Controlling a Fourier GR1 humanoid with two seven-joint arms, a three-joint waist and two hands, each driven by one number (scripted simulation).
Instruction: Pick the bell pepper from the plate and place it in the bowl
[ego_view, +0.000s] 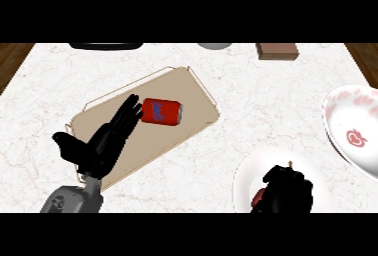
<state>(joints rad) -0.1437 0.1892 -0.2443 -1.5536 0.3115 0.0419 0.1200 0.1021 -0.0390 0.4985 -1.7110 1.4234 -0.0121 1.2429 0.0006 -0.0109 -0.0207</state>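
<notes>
We see the right hand (289, 190) low at the view's right, fingers curled down over the red bell pepper (258, 197), which peeks out at the hand's left side and sits on the white plate (247, 175). Up and to the right of that hand lies the white bowl (354, 132) with red markings, apart from the plate. Well to the left, the left hand (103, 142) is held open with fingers straight, angled up and to the right over a tan tray (192, 90), its fingertips just beside a red soda can (161, 111) lying on the tray.
</notes>
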